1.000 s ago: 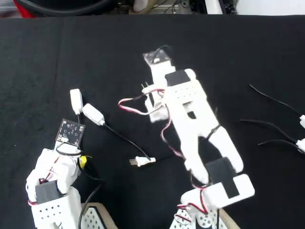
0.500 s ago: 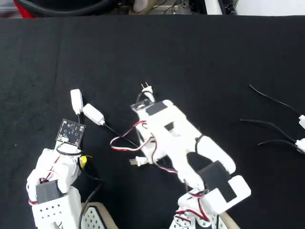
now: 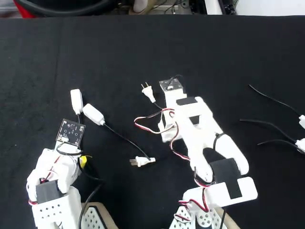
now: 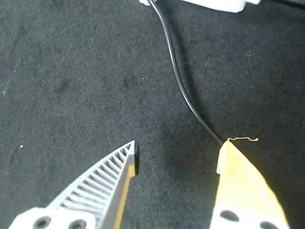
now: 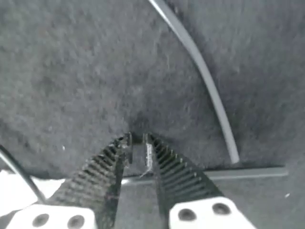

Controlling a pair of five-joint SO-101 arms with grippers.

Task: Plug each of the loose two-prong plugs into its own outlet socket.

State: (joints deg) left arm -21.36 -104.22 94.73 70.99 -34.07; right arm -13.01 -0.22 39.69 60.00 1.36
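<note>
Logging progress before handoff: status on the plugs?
Left gripper open; right gripper shut. Upper plug and lower plug loose, prongs bare. Black cable runs up to left's yellow fingertip.

- 2 white cable ends (image 3: 301,143) are cut off at the high view's right edge.
- A white housing (image 4: 217,4) is cropped in the left wrist view; its type is unclear.
</note>
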